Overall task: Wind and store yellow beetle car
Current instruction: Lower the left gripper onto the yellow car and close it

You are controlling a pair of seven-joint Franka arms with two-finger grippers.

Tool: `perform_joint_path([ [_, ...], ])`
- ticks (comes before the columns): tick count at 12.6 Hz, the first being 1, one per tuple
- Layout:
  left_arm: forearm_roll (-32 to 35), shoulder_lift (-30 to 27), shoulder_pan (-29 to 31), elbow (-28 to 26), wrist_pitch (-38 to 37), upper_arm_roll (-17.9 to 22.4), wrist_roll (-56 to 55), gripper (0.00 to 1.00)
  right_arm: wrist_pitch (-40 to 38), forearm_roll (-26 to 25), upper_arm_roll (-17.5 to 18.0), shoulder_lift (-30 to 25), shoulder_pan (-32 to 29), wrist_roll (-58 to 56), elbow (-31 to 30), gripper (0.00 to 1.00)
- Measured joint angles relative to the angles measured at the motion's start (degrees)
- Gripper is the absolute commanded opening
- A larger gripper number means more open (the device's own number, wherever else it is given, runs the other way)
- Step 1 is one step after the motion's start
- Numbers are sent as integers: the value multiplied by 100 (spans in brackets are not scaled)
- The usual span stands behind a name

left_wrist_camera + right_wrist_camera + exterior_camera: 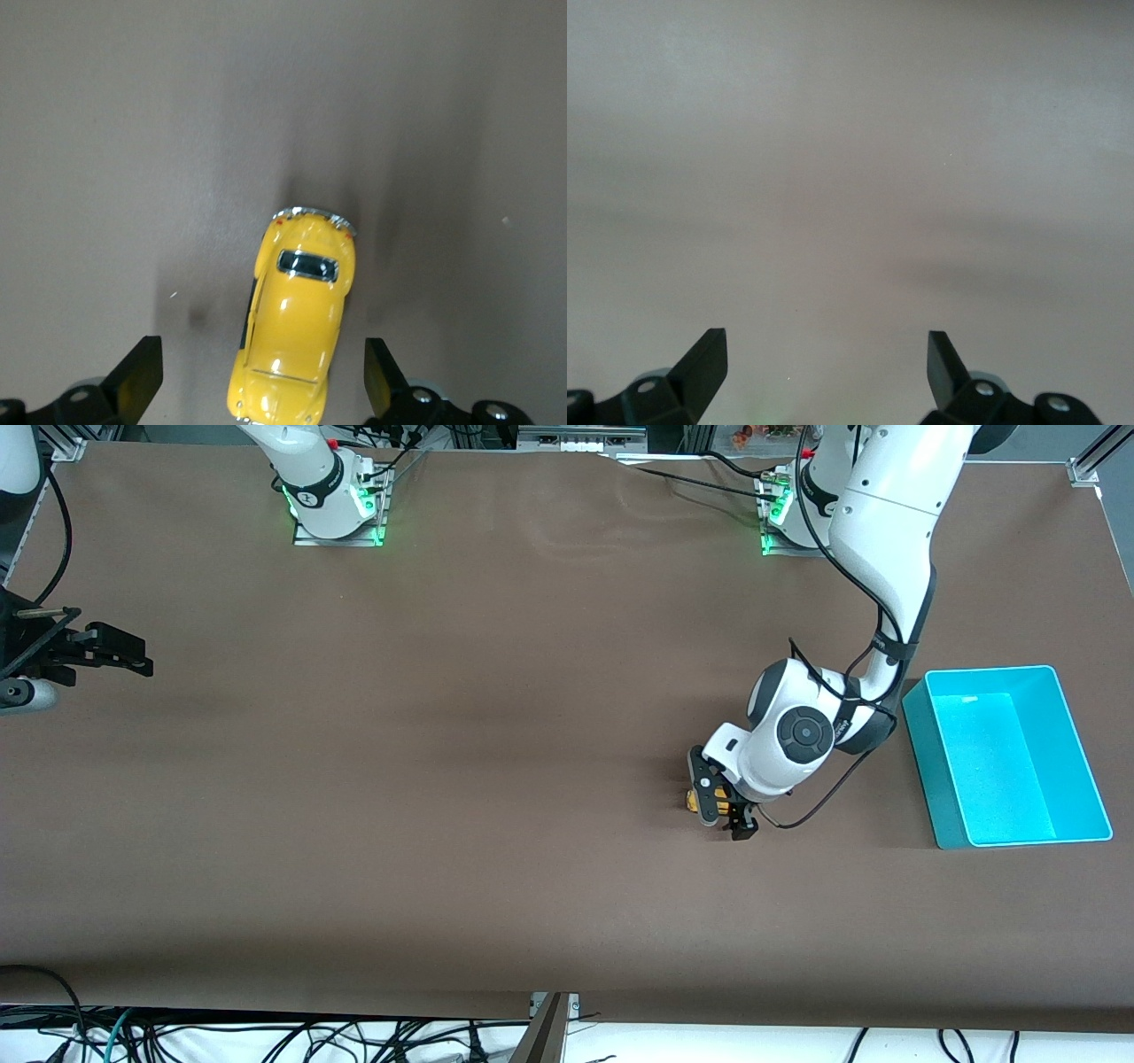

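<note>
Left end effector (725, 810) hung low over the yellow beetle car (700, 801), its fingers (137, 376) spread wide with the toy standing between them on the brown surface (496, 779), touched by neither; straddling the body this way seemed meant to set up a pinch across its sides. Just beside that arm, toward its end of the surface, sat the turquoise bin (921, 757), the likely storage spot. Right end effector (106, 651) waited over bare surface, fingers spread and holding nothing. Only the left wrist view showed the car's roof and window between the fingers; the front view hid most of it under the wrist, yet alone showed the bin.
</note>
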Motion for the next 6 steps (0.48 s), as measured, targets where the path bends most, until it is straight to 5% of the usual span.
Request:
perform_joint_path([
  [2, 1, 37, -14, 1, 12, 18, 122, 75, 0, 0, 0, 0, 0, 0, 0, 100],
  [4, 2, 48, -93, 8, 13, 20, 135, 64, 1, 0, 0, 0, 0, 0, 0, 100],
  [5, 2, 52, -142, 10, 13, 21, 135, 52, 1, 0, 0, 0, 0, 0, 0, 100],
  [6, 2, 57, -181, 10, 13, 22, 135, 29, 2, 0, 0, 0, 0, 0, 0, 100],
])
